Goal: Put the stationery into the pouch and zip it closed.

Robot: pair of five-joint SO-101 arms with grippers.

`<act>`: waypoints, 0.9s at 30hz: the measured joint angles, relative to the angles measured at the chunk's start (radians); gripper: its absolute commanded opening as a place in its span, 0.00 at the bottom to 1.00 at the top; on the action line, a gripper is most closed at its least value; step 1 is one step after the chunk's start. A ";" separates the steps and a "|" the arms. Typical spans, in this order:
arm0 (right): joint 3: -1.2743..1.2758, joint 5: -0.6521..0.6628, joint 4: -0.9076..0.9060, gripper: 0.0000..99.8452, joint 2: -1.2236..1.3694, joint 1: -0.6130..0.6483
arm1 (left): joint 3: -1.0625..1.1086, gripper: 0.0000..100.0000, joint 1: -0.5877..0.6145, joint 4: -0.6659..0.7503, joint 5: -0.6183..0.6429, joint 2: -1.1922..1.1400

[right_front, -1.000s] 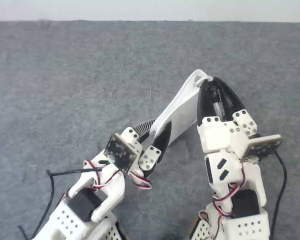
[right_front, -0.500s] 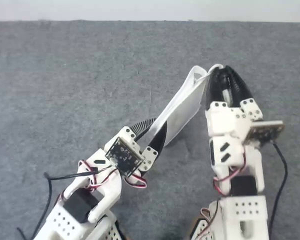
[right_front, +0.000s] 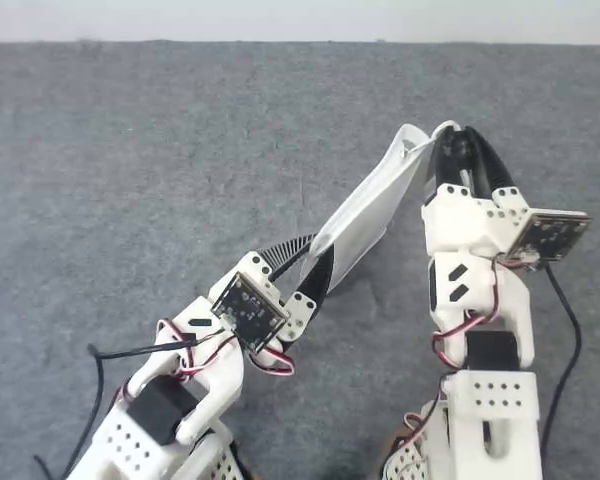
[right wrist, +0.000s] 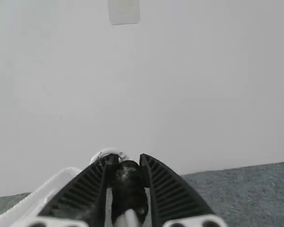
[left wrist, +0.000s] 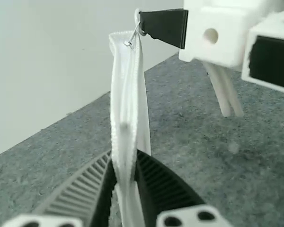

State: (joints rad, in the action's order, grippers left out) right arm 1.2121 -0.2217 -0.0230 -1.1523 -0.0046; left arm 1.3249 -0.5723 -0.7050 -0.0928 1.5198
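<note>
The slim white fabric pouch (right_front: 365,215) hangs stretched above the grey felt counter (right_front: 130,150). The left claw (left wrist: 125,184) is clenched on its lower end, and the right claw (right_front: 460,150) pinches the thin white loop at its top. The pouch looks light and floppy. It is best gripped at the seam ends, since that tiny loop could slip.

The right end effector (right_front: 460,138) has moved farther up the worktop and over to the right. It has pulled the top end of the pouch (right_front: 365,210) along with it. The pouch now looks longer and thinner, pulled out tight between the two arms. The left end effector (right_front: 316,277) has turned at its wrist, so its little camera board faces another way.
</note>
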 measured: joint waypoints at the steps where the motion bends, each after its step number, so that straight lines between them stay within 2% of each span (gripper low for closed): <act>1: 0.000 0.000 -0.028 0.09 -0.020 0.000 | 0.000 0.01 0.000 0.000 0.000 0.000; 4: -0.006 -0.003 -0.135 0.19 -0.095 0.034 | 0.000 0.02 0.009 0.000 0.000 0.008; 6: -0.015 0.006 -0.218 0.22 -0.153 0.058 | 0.000 0.06 0.034 0.000 0.000 0.008; 10: -0.018 0.083 -0.400 0.19 -0.247 0.147 | 0.002 0.11 0.100 -0.009 0.018 0.008; 14: -0.017 0.124 -0.506 0.18 -0.322 0.269 | 0.003 0.15 0.163 -0.009 0.100 0.000; 27: -0.015 0.133 -0.539 0.18 -0.328 0.391 | 0.005 0.15 0.358 -0.011 0.245 -0.002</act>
State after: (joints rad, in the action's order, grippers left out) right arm 1.1968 -0.0882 -0.5616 -1.4807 0.3867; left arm 1.3295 -0.2148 -0.7158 0.1527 1.5182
